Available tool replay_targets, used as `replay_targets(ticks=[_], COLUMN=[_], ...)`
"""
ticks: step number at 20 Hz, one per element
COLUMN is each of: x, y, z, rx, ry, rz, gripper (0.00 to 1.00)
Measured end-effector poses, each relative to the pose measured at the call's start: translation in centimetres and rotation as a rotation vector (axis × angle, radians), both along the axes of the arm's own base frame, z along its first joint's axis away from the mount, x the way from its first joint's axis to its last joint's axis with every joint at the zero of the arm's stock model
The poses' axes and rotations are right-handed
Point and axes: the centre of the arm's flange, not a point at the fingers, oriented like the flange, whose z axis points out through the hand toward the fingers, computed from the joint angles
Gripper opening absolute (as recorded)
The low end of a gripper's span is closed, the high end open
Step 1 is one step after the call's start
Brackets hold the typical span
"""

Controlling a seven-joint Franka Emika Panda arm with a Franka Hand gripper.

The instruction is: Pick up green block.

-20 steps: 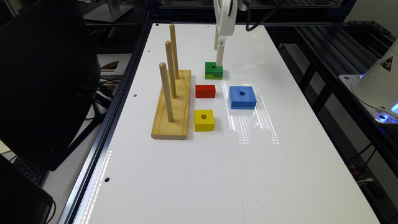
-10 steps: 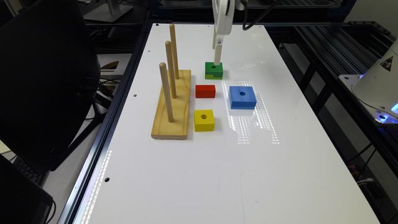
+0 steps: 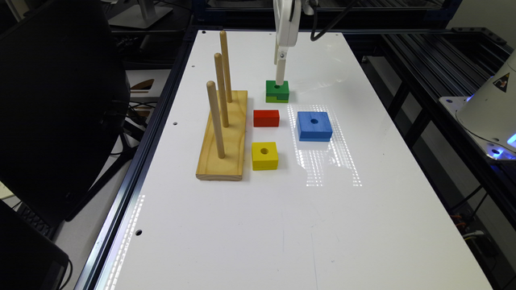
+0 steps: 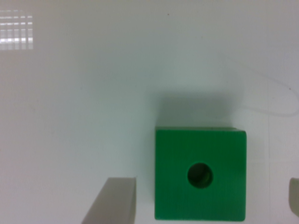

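Observation:
The green block (image 3: pixel 278 94) rests on the white table (image 3: pixel 282 225), dark green on top with a round hole and a lighter stepped base. My gripper (image 3: pixel 280 78) hangs straight over it, its tip at the block's top. In the wrist view the green block (image 4: pixel 201 175) lies flat between my gripper's (image 4: pixel 203 196) two spread fingers (image 4: pixel 112 203). One finger stands a little off one side of the block, the other at the frame's edge beyond the opposite side. The gripper is open and neither finger touches the block.
A red block (image 3: pixel 266 118), a larger blue block (image 3: pixel 314 125) and a yellow block (image 3: pixel 265 156) lie just in front of the green one. A wooden base with three upright pegs (image 3: pixel 223 137) stands towards the exterior view's left. A black monitor (image 3: pixel 60 100) is beside the table.
My gripper has drifted slightly towards the exterior view's left over the green block. The blocks have not moved.

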Motion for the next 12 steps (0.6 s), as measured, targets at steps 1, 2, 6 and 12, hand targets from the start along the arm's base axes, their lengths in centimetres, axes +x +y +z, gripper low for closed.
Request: replay_targets(ticks=[1,2,6,12], x=[0.0,0.0,0.5,0.8], y=[0.0,0.0,-0.1,-0.2], z=[-0.7,-1.4,-2.9,-2.8], rx=[0.001,0.001,0.002,0.001], ry=[-0.001,-0.003,-0.006,-0.011], rz=[0.0,0.0,-0.001,-0.002], gripper=[1.0,1.0,1.0,1.0])
